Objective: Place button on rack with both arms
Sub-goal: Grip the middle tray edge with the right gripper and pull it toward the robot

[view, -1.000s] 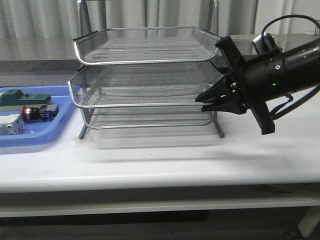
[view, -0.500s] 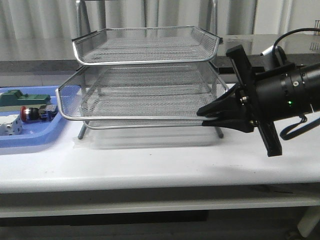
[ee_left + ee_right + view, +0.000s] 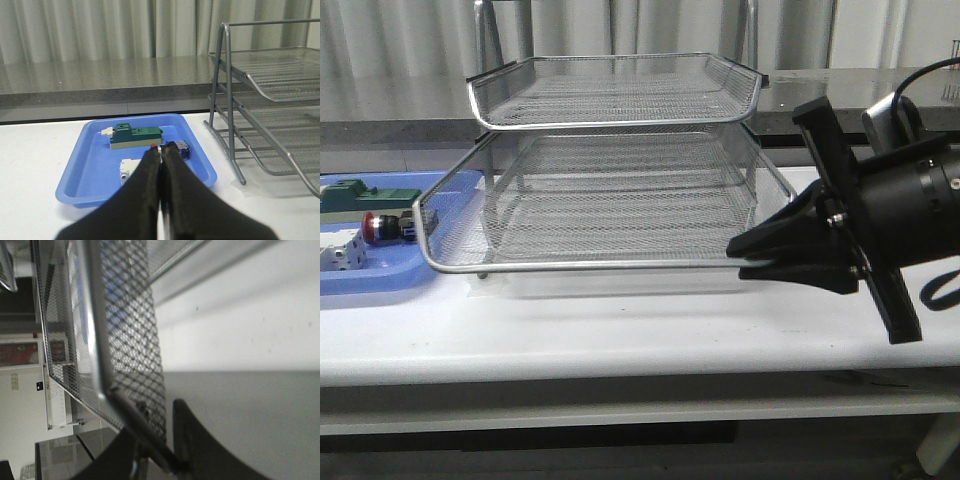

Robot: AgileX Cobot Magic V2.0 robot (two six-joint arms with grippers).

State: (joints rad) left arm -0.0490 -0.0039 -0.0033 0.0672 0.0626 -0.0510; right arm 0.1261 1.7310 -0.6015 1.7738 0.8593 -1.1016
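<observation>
Wire-mesh rack on worktop, middle tier sticking out forward, likely to give access for the drop. Right gripper clamped on that tier's front corner rim. Left gripper pinched closed, empty, hovering near blue tray. Button sits in tray, ungrasped.

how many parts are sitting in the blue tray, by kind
button: 1
green block: 1
white block: 1
total: 3 parts, all in the blue tray
</observation>
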